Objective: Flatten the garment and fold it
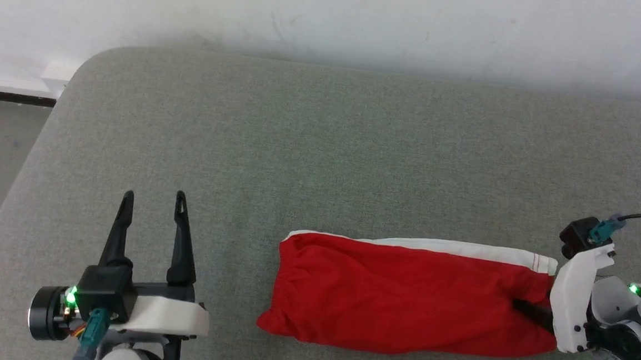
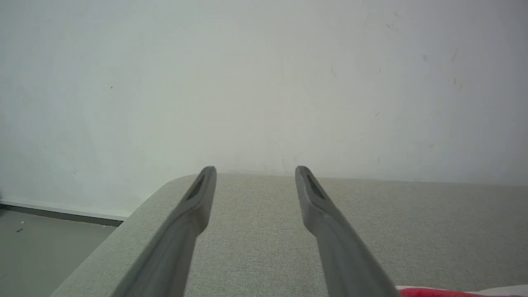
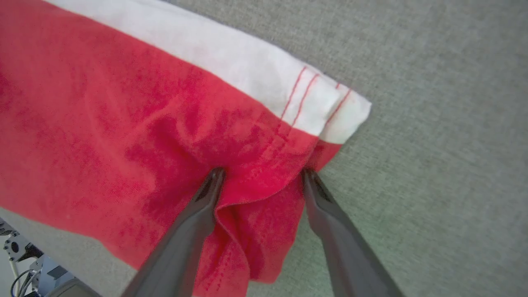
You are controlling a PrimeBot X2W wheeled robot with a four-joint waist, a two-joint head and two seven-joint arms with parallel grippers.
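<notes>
Grey-green padding (image 1: 322, 147) lies under everything. Nearest the robot, the left gripper (image 1: 154, 197) hovers over a bare stretch, jaws released and holding nothing. To its right the garment (image 1: 402, 296) lies as a long, slightly puffy strip, seemingly folded once lengthwise, white band (image 1: 433, 245) along its far edge. The right gripper (image 3: 260, 173) straddles a loose fold at the strip's right end, jaws spread, not clenched. A crosswise fold probably remains.

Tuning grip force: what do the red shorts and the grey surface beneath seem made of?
Shorts: thin, soft matte cloth, probably cotton-like; it puckers at the right claw. Surface: matte grey woven upholstery, weave visible; rounded corner suggests padding.
</notes>
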